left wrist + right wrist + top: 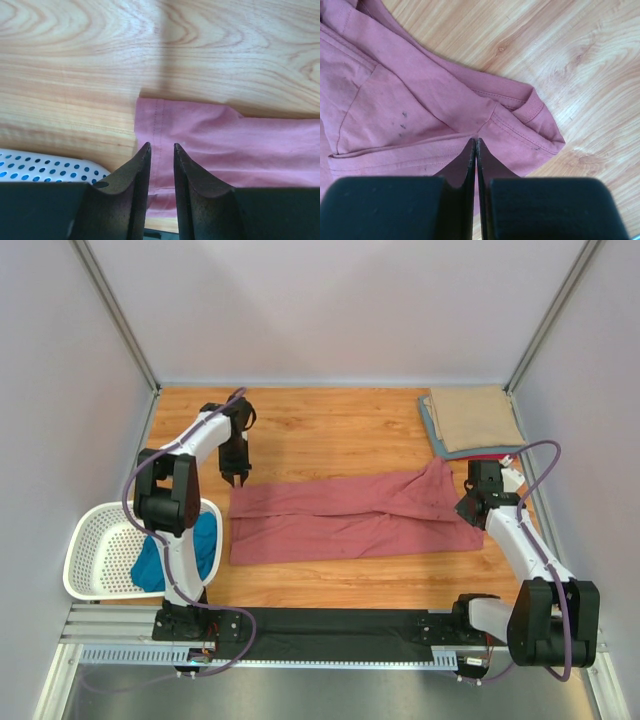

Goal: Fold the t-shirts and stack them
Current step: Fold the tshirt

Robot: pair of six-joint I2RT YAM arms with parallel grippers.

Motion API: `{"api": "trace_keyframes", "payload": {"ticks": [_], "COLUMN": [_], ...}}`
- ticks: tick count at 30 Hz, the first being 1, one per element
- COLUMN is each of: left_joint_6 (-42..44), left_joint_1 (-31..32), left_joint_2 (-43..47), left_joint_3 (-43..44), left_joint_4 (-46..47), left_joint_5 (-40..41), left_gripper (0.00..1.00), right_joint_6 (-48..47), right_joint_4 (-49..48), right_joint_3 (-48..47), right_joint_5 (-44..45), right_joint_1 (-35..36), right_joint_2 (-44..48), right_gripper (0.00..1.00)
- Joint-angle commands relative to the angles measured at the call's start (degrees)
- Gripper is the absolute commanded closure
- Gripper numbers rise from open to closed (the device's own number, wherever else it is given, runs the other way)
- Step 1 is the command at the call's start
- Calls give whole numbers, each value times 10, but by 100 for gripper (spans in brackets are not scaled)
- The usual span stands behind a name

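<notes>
A dusty rose-red t-shirt lies folded into a long band across the middle of the table. My left gripper hangs over its far left corner, jaws a little apart; in the left wrist view the shirt's hem shows between the tips. My right gripper is at the shirt's right end, by the collar; its jaws are pressed together just above the cloth, with nothing seen between them. A tan t-shirt tops a folded stack at the back right. A teal t-shirt lies in the basket.
The white perforated basket stands at the near left beside the left arm; its rim shows in the left wrist view. Grey-blue and red edges show under the tan shirt. White walls enclose the table.
</notes>
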State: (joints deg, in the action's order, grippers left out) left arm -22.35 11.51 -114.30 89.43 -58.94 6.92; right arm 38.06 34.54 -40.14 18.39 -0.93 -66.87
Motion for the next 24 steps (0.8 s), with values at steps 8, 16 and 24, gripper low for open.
{"api": "trace_keyframes", "payload": {"ticks": [8, 16, 24], "left_joint_6": [49, 34, 26], "left_joint_1": [-3, -4, -6], "left_joint_2": [-47, -65, -65], "left_joint_3": [19, 36, 45], "left_joint_4": [-4, -10, -12], "left_joint_5": [20, 58, 37], "left_gripper": [71, 100, 100], "right_joint_6": [-21, -26, -9], "right_joint_4": [-21, 30, -6], "right_joint_3": [-50, -65, 18], "right_joint_5": [-22, 9, -21], "right_joint_1": [-6, -50, -72], "right_joint_2": [3, 16, 2], "right_gripper": [100, 100, 100]}}
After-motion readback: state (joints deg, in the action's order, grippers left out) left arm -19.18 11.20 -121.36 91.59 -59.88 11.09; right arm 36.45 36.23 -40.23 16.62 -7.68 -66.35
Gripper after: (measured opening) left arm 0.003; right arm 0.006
